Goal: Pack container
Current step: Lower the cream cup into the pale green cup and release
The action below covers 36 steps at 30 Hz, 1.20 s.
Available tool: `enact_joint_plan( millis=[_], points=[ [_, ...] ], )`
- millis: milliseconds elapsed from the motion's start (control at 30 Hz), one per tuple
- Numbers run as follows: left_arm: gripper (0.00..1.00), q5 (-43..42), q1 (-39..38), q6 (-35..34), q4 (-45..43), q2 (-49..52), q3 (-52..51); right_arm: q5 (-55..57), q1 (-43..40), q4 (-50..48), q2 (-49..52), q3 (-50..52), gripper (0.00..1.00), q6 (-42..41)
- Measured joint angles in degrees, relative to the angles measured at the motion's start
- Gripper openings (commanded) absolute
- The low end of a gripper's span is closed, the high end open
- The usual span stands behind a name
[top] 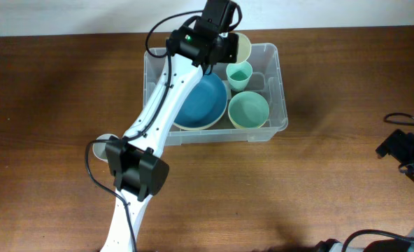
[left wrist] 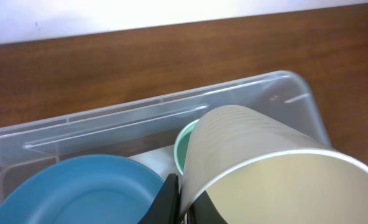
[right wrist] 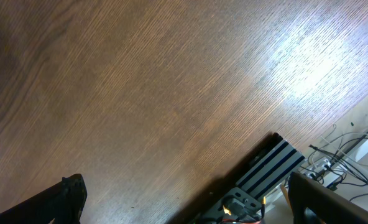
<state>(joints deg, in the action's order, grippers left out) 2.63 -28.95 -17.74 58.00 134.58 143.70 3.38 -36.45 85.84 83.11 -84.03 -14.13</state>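
The table (top: 46, 98) fills the overhead view. The container (top: 281, 84) sits at upper centre, with a blue bowl (top: 203, 105) in its left half and a green bowl (top: 248, 110) at its lower right. At its upper edge the left gripper (left wrist: 183, 204) is clenched on the wall of a cream cup (left wrist: 265, 180), just above a green cup (top: 239, 74). The right gripper (right wrist: 190, 199), at the frame's right edge, is spread wide over the table.

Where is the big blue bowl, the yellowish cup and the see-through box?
blue bowl (top: 207, 101): overhead view, on its inner floor.
cream cup (left wrist: 246, 143): left wrist view, on its outer side wall.
container (top: 282, 91): overhead view, on its right rim.
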Motion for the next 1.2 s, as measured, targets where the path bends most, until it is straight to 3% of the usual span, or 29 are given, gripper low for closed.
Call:
enact_joint_plan(
  millis=[400,1200],
  points=[
    [0.01,0.46,0.15,1.31,-9.49,0.00,-7.61,0.02,0.00,0.00,0.00,0.00,0.99,0.04],
    [0.02,-2.23,0.15,1.53,-9.81,3.52,-10.27,0.02,0.00,0.00,0.00,0.00,0.99,0.02]
  ],
)
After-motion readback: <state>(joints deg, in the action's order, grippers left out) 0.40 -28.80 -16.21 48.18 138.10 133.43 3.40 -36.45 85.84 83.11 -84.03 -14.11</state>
